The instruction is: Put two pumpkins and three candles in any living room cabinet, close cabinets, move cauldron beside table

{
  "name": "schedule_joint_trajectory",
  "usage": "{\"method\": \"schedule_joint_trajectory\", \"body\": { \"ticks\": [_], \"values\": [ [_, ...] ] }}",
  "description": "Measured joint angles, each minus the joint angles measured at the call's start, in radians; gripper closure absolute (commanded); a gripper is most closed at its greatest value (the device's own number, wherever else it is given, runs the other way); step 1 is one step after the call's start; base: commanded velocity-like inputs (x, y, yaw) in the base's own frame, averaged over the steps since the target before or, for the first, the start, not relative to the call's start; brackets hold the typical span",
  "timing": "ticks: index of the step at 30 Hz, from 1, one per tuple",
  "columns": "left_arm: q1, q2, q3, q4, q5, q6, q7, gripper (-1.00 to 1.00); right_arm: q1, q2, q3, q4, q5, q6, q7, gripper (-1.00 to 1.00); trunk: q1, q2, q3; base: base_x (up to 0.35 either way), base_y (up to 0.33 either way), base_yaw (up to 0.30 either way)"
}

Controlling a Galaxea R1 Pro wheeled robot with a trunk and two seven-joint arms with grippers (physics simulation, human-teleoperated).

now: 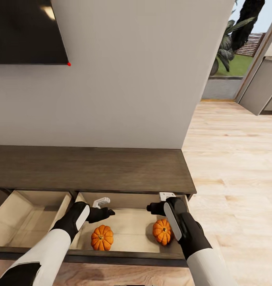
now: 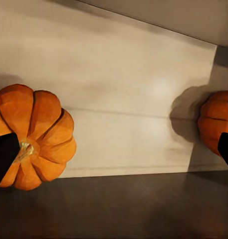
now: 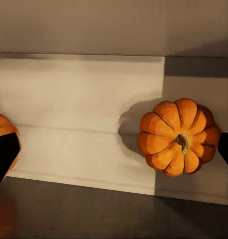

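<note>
The long dark-brown cabinet [image 1: 92,169] stands against the wall with two drawers pulled out. Two orange pumpkins lie in the right drawer [image 1: 128,222]: one towards its left [image 1: 102,237] [image 2: 36,134], one towards its right [image 1: 163,231] [image 3: 177,137]. My left gripper [image 1: 102,213] [image 2: 114,154] hangs open above the drawer, just behind the left pumpkin. My right gripper [image 1: 153,207] [image 3: 114,154] is open too, over the back of the drawer near the right pumpkin. Neither one holds anything. The candles and the cauldron are out of view.
The left drawer [image 1: 28,218] is open with a bare pale inside. A dark screen [image 1: 28,31] hangs on the white wall above the cabinet. Light wood floor [image 1: 231,159] runs to the right towards an open door [image 1: 259,87] and a garden.
</note>
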Motion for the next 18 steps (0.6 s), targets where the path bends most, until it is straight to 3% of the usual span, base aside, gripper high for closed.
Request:
{"method": "schedule_joint_trajectory", "body": {
  "ticks": [4,7,8,10,18],
  "values": [
    [0.024,-0.004,0.0,-0.031,0.001,0.0,0.0,-1.0,0.047,-0.001,-0.002,-0.116,0.001,0.078,0.001,-1.0,-0.008,0.014,0.013,0.0,0.0,0.0],
    [0.069,-0.005,0.001,-0.101,0.001,0.004,-0.001,-1.0,0.077,-0.002,-0.003,-0.194,0.002,0.114,0.001,-1.0,-0.008,0.014,0.018,0.0,0.0,0.0],
    [0.088,-0.005,0.001,-0.135,0.001,0.01,-0.001,-1.0,0.086,-0.002,-0.003,-0.217,0.002,0.114,0.002,-1.0,-0.008,0.014,0.02,0.0,0.0,0.0],
    [0.17,-0.005,0.003,-0.309,0.004,0.065,-0.003,-1.0,0.119,-0.007,-0.004,-0.303,0.002,0.114,0.002,-1.0,-0.008,0.014,0.023,0.0,0.0,0.0],
    [0.215,-0.005,0.004,-0.421,0.009,0.1,-0.006,-1.0,0.149,-0.017,-0.002,-0.386,0.001,0.114,0.002,-1.0,-0.008,0.014,0.036,0.0,0.0,0.0]
  ]
}}
